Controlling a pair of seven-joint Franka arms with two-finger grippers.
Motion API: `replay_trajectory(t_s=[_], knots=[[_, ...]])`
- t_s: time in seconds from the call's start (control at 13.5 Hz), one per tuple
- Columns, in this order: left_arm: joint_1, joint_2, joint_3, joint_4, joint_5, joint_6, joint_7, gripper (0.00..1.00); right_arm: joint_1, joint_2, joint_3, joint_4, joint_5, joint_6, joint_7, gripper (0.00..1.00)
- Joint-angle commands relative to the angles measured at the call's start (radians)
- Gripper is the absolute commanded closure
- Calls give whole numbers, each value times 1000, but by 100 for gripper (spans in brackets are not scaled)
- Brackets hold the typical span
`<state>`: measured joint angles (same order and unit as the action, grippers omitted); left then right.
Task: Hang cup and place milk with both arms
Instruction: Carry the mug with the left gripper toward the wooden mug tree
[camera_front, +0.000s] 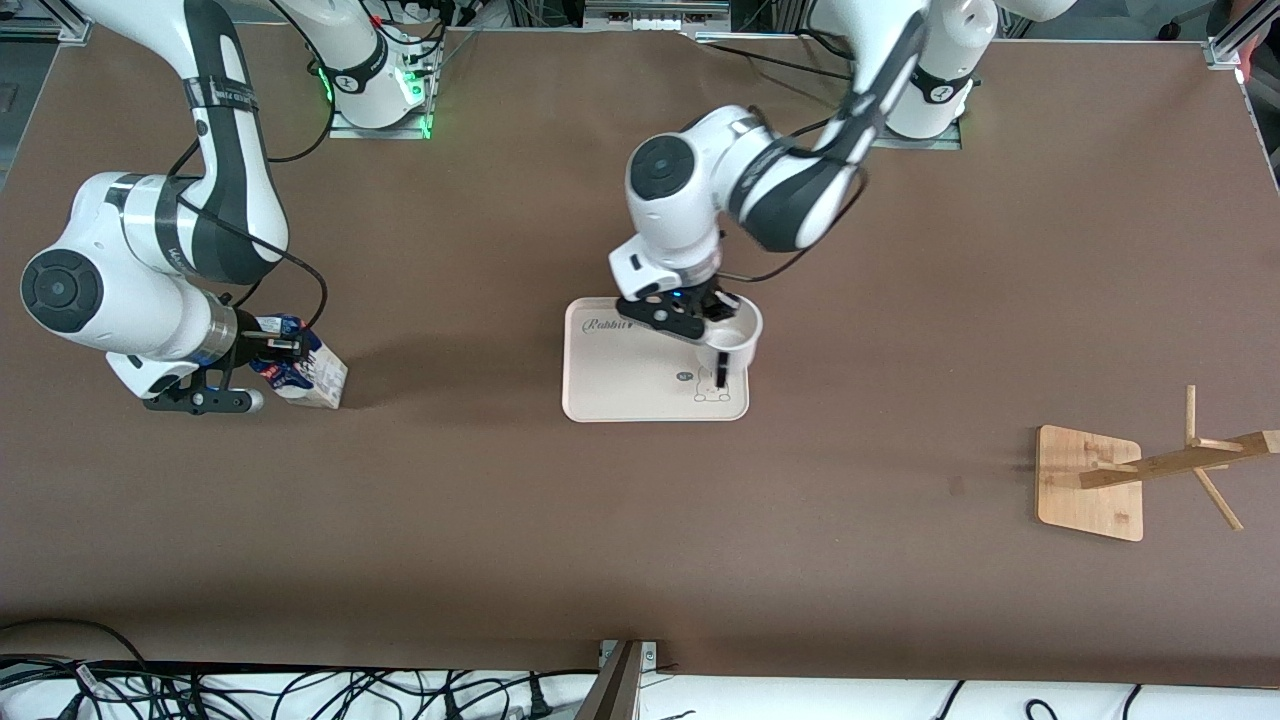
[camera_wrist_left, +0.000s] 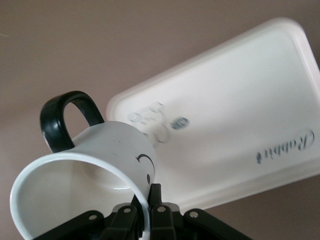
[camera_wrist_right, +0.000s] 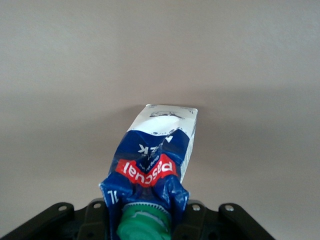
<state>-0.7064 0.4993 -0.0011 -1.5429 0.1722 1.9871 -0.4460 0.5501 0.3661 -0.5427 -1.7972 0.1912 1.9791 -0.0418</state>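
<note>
The cup (camera_front: 738, 335), white with a black handle (camera_front: 722, 372), is at the tray's corner toward the left arm's end, its handle pointing at the front camera. My left gripper (camera_front: 716, 322) is shut on its rim, one finger inside and one outside. In the left wrist view the cup (camera_wrist_left: 115, 145) tilts over the tray (camera_wrist_left: 240, 115), with the gripper (camera_wrist_left: 146, 200) pinching its wall by the smiley face. The milk (camera_front: 312, 368), a blue and white carton, leans near the right arm's end of the table. My right gripper (camera_front: 275, 350) is shut on its top, and the green cap (camera_wrist_right: 144, 222) sits between the fingers of the gripper (camera_wrist_right: 145, 215).
The cream tray (camera_front: 620, 385) lies mid-table with a rabbit print. A wooden rack (camera_front: 1180, 462) with pegs stands on a square base (camera_front: 1090, 495) near the left arm's end, nearer the front camera. Cables run along the table's front edge.
</note>
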Motion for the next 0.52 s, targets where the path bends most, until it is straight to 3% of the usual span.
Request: replay_trajectory(t_s=[0.0,0.44], knots=[[128,-106,-10,24,13,-88,6,100,4,-39,21,-37,39,38,-10,68],[388,-223,-14,26,12,-186,29,100,4,-70,23,-122,48,122,-24,68]])
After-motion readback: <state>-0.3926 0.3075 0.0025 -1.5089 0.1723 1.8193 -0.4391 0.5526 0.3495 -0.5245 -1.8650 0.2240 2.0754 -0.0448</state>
